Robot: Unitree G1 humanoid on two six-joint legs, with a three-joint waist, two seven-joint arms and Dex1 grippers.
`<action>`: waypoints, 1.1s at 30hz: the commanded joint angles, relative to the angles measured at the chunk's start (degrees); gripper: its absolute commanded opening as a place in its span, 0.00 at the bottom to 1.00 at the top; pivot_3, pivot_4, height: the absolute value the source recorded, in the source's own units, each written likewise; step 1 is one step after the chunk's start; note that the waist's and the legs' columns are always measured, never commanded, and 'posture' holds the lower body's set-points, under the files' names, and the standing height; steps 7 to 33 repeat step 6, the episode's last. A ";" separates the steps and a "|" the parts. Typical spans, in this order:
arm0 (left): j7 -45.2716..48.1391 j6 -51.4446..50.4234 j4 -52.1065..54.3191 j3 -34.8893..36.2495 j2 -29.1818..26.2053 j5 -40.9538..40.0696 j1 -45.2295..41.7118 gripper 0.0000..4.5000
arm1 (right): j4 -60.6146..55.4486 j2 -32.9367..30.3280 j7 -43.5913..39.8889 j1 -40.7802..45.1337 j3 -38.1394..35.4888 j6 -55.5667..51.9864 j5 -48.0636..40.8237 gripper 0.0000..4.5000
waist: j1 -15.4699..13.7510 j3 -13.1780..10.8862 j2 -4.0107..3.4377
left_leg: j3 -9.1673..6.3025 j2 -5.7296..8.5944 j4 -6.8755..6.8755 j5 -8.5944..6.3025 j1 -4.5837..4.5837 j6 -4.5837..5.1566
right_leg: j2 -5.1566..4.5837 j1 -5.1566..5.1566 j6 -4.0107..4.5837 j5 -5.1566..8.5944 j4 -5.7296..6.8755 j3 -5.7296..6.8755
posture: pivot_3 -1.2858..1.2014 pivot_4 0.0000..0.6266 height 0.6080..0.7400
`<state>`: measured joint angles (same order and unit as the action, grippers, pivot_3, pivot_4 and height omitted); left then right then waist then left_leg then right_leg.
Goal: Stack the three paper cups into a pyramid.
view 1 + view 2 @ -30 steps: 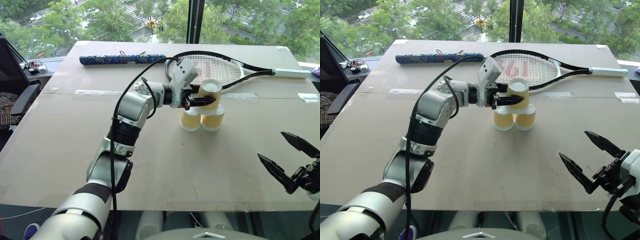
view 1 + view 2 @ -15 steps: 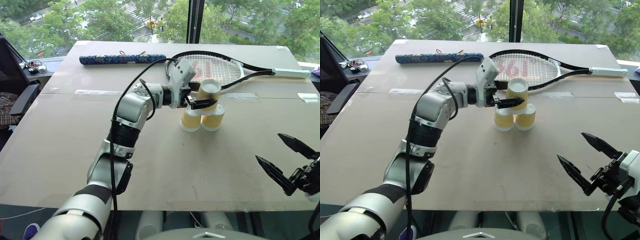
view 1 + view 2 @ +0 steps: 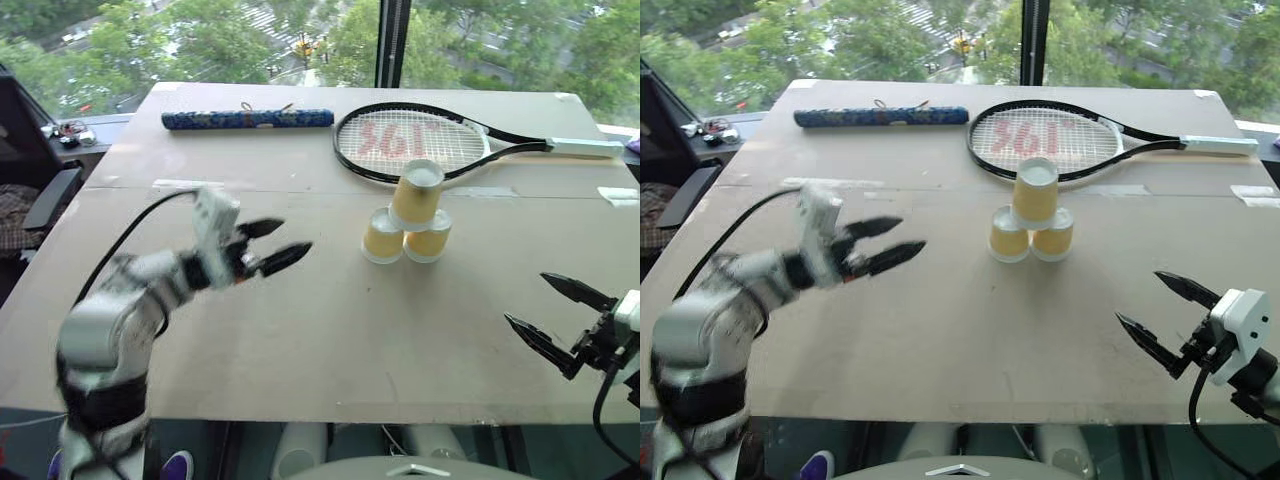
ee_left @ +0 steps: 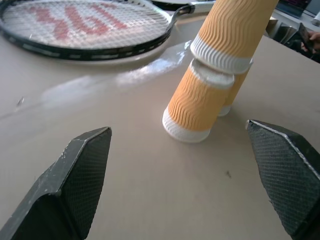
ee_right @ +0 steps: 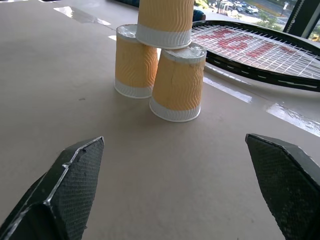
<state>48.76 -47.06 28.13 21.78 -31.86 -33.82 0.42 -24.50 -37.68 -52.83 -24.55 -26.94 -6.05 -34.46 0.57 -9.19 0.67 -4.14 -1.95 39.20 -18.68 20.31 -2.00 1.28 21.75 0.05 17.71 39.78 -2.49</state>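
Three yellow-tan paper cups stand upside down as a pyramid point(image 3: 406, 214) mid-table: two base cups point(image 3: 382, 237) point(image 3: 428, 238) side by side and a top cup point(image 3: 415, 192) resting on both, leaning a little. My left gripper point(image 3: 270, 244) is open and empty, well to the left of the pyramid above the table. Near the front right edge my right gripper point(image 3: 560, 318) is also open and empty. Both wrist views look at the cups point(image 4: 197, 107) point(image 5: 175, 82) between spread fingers.
A tennis racket point(image 3: 410, 142) lies just behind the pyramid, its handle reaching the right edge. A blue patterned roll point(image 3: 247, 119) lies at the back left. Strips of clear tape point(image 3: 188, 184) cross the brown table top point(image 3: 330, 320).
The left gripper opened, let go of the top cup and drew back to the left and toward me. The top cup stays on the two base cups. The right gripper sank slightly.
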 commanded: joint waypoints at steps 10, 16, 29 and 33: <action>-3.72 8.53 11.98 6.54 4.16 -1.66 20.93 0.98 | 8.44 -4.35 -6.54 3.78 -1.62 0.71 0.21 1.00 | -1.76 -0.11 0.05 | -0.12 0.20 0.01 -0.06 -0.28 0.34 | -0.10 -0.33 0.02 0.03 0.02 0.14 | 0.52 0.24 1.00; -3.72 8.53 11.98 6.54 4.16 -1.66 20.93 0.98 | 8.44 -4.35 -6.54 3.78 -1.62 0.71 0.21 1.00 | -1.76 -0.11 0.05 | -0.12 0.20 0.01 -0.06 -0.28 0.34 | -0.10 -0.33 0.02 0.03 0.02 0.14 | 0.52 0.24 1.00; -3.72 8.53 11.98 6.54 4.16 -1.66 20.93 0.98 | 8.44 -4.35 -6.54 3.78 -1.62 0.71 0.21 1.00 | -1.76 -0.11 0.05 | -0.12 0.20 0.01 -0.06 -0.28 0.34 | -0.10 -0.33 0.02 0.03 0.02 0.14 | 0.52 0.24 1.00; -3.72 8.53 11.98 6.54 4.16 -1.66 20.93 0.98 | 8.44 -4.35 -6.54 3.78 -1.62 0.71 0.21 1.00 | -1.76 -0.11 0.05 | -0.12 0.20 0.01 -0.06 -0.28 0.34 | -0.10 -0.33 0.02 0.03 0.02 0.14 | 0.52 0.24 1.00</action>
